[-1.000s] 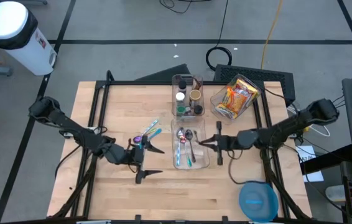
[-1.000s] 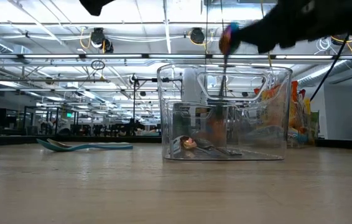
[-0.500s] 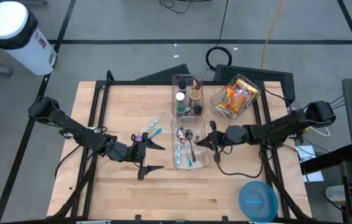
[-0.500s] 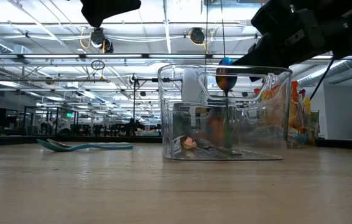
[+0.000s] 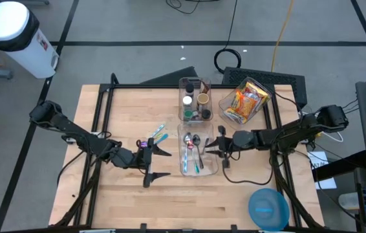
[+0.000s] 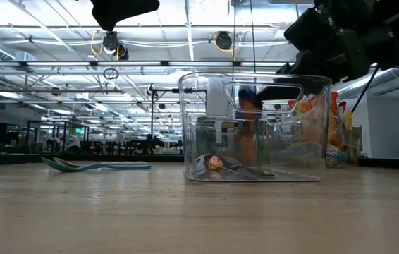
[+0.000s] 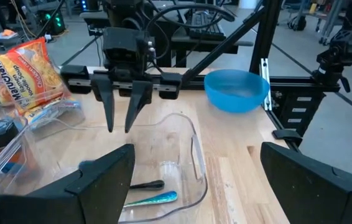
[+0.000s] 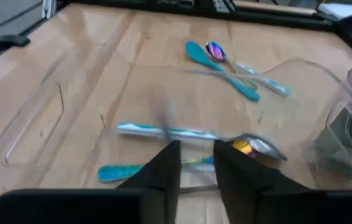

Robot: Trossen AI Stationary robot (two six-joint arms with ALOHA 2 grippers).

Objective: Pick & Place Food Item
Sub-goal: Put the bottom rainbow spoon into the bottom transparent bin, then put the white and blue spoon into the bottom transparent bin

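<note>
A blurred streak inside the clear bin (image 6: 254, 127) is hard to identify. The right gripper (image 5: 216, 147) reaches level over the bin's right rim, fingers (image 7: 140, 99) slightly parted and holding nothing. The left gripper (image 5: 155, 163) hovers left of the bin, jaws spread wide and empty. Teal-handled spoons (image 8: 163, 132) lie inside the bin.

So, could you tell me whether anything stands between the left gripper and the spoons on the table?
Nothing visible does. The open left gripper hovers just beside the spoons, which lie on the bare table left of the bin.
</note>
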